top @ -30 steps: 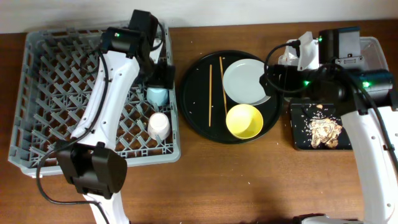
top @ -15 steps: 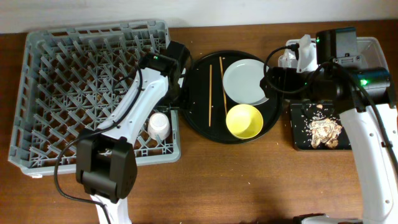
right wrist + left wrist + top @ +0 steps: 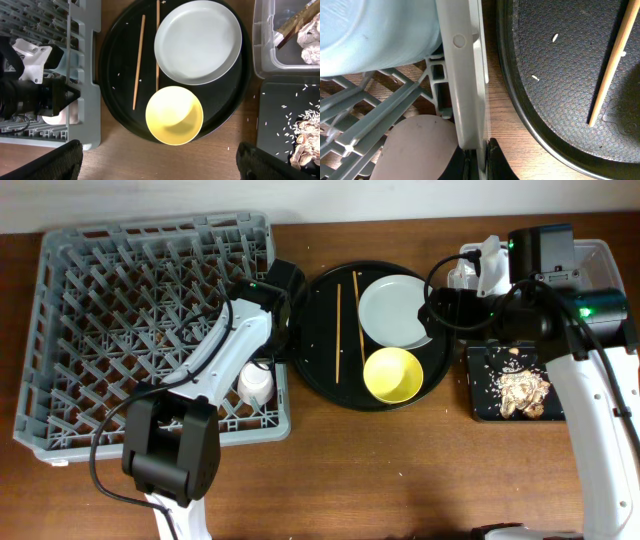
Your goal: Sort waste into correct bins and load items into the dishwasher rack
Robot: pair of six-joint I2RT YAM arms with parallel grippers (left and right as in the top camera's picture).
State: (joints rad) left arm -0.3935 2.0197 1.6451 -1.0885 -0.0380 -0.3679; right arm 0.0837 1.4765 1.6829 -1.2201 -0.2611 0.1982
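My left gripper (image 3: pixel 479 150) is shut on the right wall of the grey dishwasher rack (image 3: pixel 457 75), at its tray-side edge (image 3: pixel 283 345). Inside the rack, beside that wall, stand a light blue cup (image 3: pixel 375 35) and a pink-white cup (image 3: pixel 415 150). A pale grey plate (image 3: pixel 197 42), a yellow bowl (image 3: pixel 174 115) and two wooden chopsticks (image 3: pixel 138 62) lie on the round black tray (image 3: pixel 320 370). My right gripper (image 3: pixel 159 162) hangs open above this tray, holding nothing.
At the right, a clear tub (image 3: pixel 265 55) holds crumpled tissue (image 3: pixel 309 42) and a gold-brown wrapper (image 3: pixel 292 25). In front of it a shallow black tray (image 3: pixel 480 405) carries beige food scraps (image 3: pixel 522 390). Rice grains dot the round tray.
The left arm swung from the rack's back right corner down to its right wall, and its jaws closed on that wall. The right arm has not moved.
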